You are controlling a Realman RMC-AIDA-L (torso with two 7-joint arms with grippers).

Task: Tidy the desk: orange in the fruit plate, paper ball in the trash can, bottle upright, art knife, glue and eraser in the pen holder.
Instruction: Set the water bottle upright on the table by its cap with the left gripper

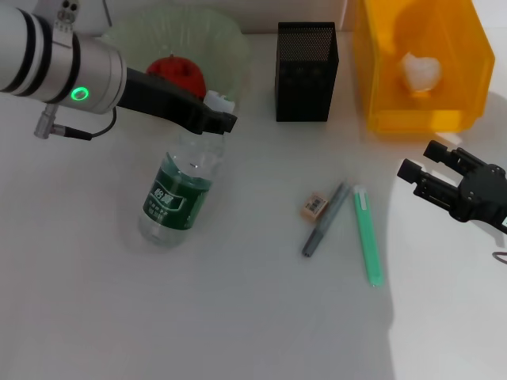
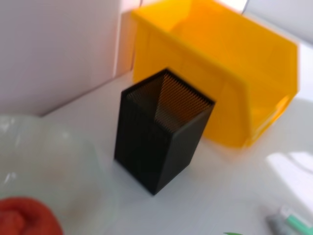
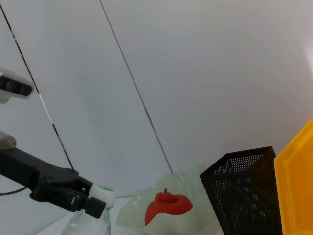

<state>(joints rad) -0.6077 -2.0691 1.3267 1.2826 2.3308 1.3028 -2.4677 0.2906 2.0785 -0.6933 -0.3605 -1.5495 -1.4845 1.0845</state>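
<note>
Farthest right of the pen holder (image 1: 307,73) and just beside it, the trash can (image 1: 420,67), with the paper ball (image 1: 421,73) inside. Left of the pen holder, the fruit plate (image 1: 127,36), holding the orange (image 1: 181,73). Forward and left of the pen holder, tilted, the bottle (image 1: 178,190), white cap pinched by the left gripper (image 1: 224,110), fingers closed around it. Well forward and right of the pen holder, hovering above the table (image 1: 238,317), the right gripper (image 1: 424,162), fingers spread, holding nothing. Forward of the pen holder, lying flat, a green stick (image 1: 368,235); just nearer the bottle, a grey stick (image 1: 325,219); touching or nearly touching that one, the eraser (image 1: 314,206).
</note>
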